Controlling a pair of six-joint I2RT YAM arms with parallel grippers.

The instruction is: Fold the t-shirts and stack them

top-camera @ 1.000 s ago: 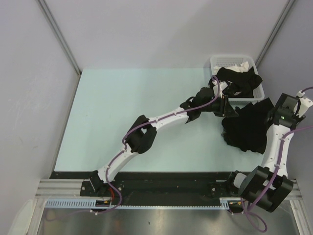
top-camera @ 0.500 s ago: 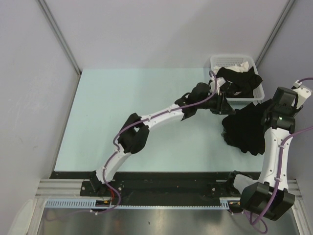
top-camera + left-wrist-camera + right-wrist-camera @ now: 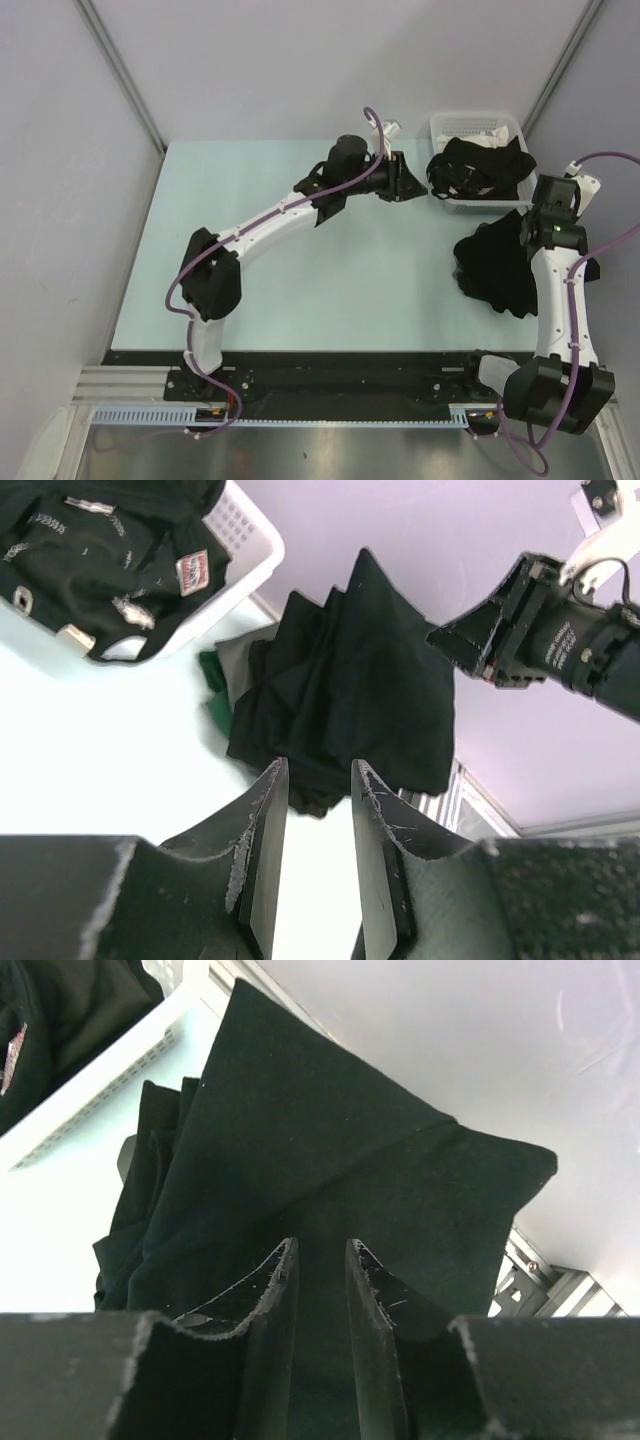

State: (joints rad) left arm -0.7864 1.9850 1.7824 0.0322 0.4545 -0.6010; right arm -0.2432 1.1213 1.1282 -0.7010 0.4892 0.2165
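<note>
Black t-shirts [image 3: 500,272], crumpled heap at table [image 3: 300,250] right (others in basket [image 3: 470,121])

Black t-shirts [image 3: 492,272], white slotted basket [image 3: 470,121] (red-and-white label [image 3: 192,572] inside), pale green table [image 3: 300,260]

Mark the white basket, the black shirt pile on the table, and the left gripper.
white basket [image 3: 470,122]: top view, on its far wall.
black shirt pile [image 3: 492,270]: top view, middle of the heap.
left gripper [image 3: 318,775]: left wrist view, midway between its fingertips.
</note>
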